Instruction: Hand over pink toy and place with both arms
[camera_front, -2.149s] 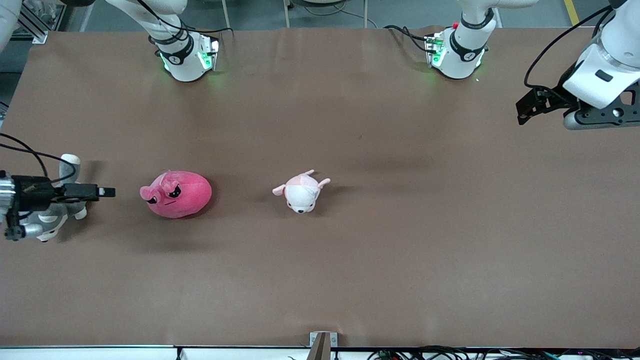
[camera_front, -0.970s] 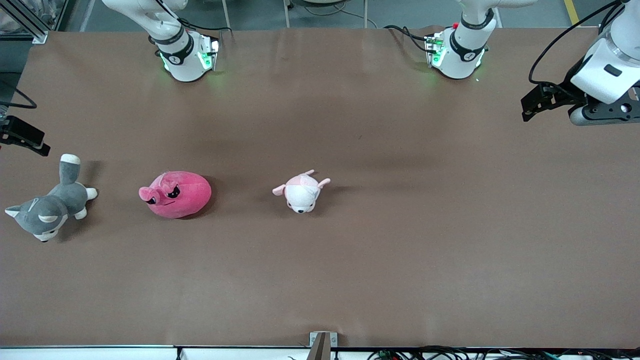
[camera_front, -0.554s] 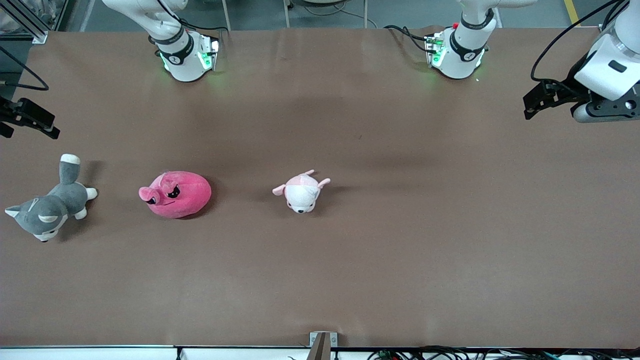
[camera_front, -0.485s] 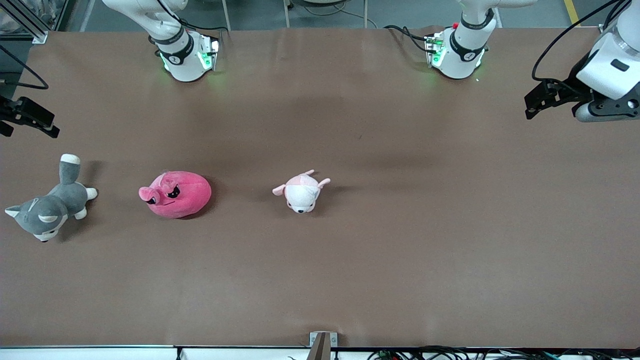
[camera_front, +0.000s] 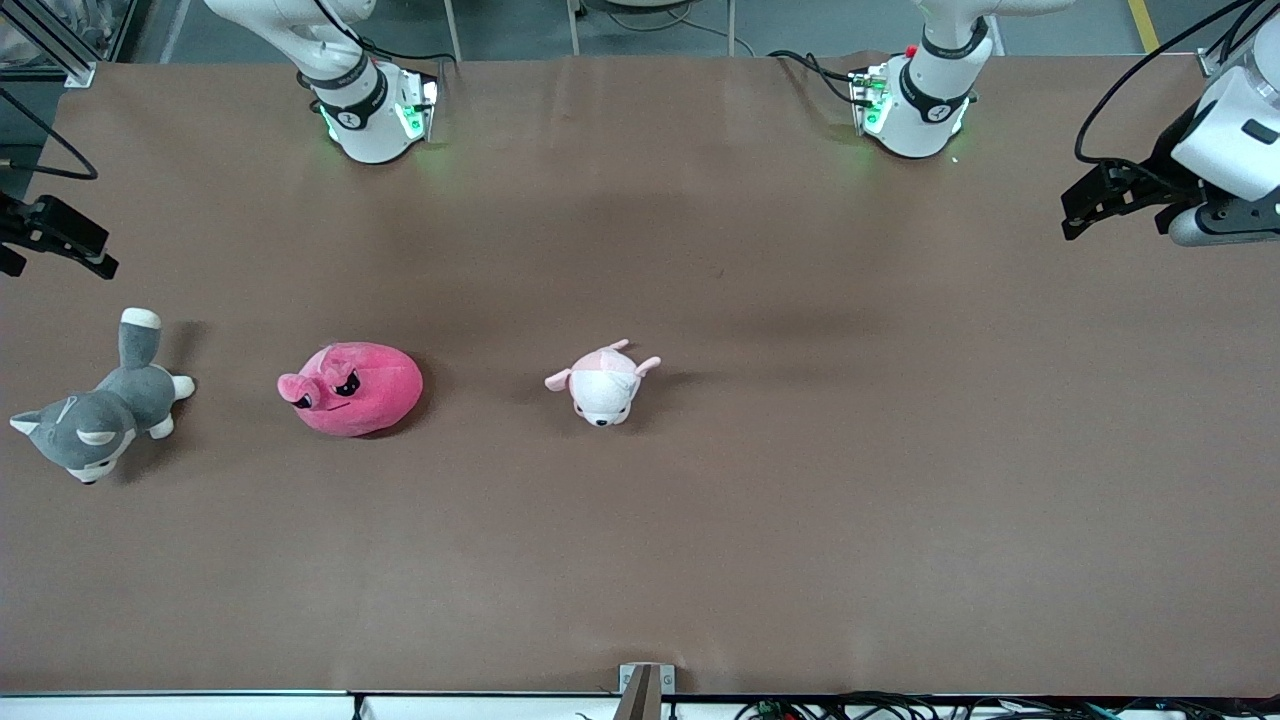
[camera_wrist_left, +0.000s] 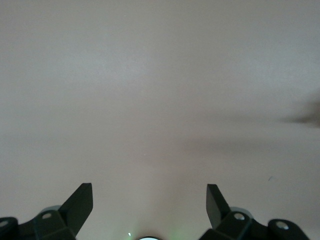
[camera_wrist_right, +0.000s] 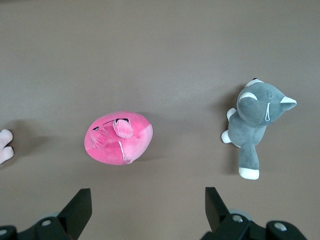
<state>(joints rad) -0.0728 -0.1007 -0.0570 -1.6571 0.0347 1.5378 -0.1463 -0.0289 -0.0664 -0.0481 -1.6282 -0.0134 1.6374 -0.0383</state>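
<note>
Front view: the pink toy (camera_front: 352, 389) lies on the brown counter (camera_front: 700, 520), toward the right arm's end, with nothing touching it. A grey dog plush (camera_front: 95, 420) lies beside it, closer still to that end, and a pale pink-and-white plush (camera_front: 603, 384) lies beside it toward the middle of the counter. All three sit apart from one another in a rough row.

The right hand (camera_front: 55, 238) hangs at the edge of this view, up in the air over the counter's right-arm end, above the stretch near the grey dog plush. In the right wrist view its two black fingers (camera_wrist_right: 80, 207) stand wide apart with nothing between them (only bare counter shows in the gap), so this hand is released and empty. That view looks straight down on the pink toy (camera_wrist_right: 120, 137) and the grey dog plush (camera_wrist_right: 256, 125), both well below the hand and untouched.

The left hand (camera_front: 1095, 200) hangs over the left arm's end of the counter, well apart from all three toys. In the left wrist view its fingers (camera_wrist_left: 80, 202) are spread just as wide over plain brown counter (camera_wrist_left: 160, 100), holding and touching nothing.
</note>
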